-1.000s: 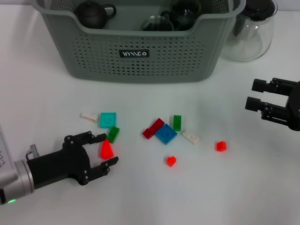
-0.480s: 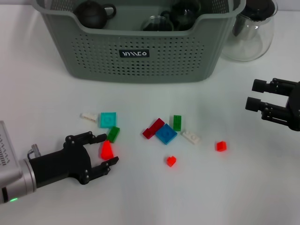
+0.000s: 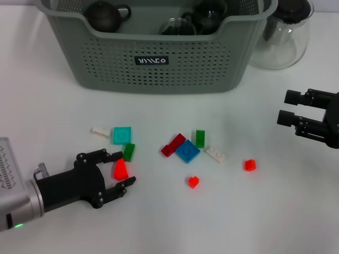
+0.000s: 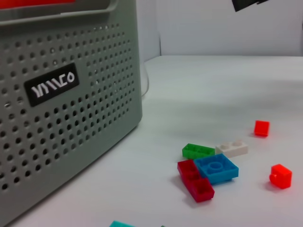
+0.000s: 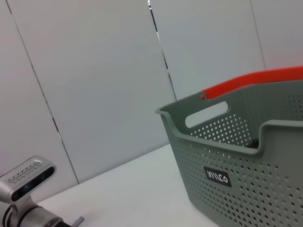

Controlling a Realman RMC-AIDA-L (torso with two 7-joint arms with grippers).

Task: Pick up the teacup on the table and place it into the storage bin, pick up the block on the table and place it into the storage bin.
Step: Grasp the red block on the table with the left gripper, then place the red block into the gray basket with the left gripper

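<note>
Left claw [image 3: 118, 170] nearer; four red blocks [image 3: 121, 169]

You see the grey-green storage bin [image 3: 159, 58] upright at the table's far side, dark teaware inside. The red wedge block [image 3: 120, 169] lies on the table, among scattered coloured bricks.

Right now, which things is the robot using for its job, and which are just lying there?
For the job: left gripper, open around the red wedge block; storage bin.

Just lying there: glass jug, blue block, right gripper, hovering idle.
</note>
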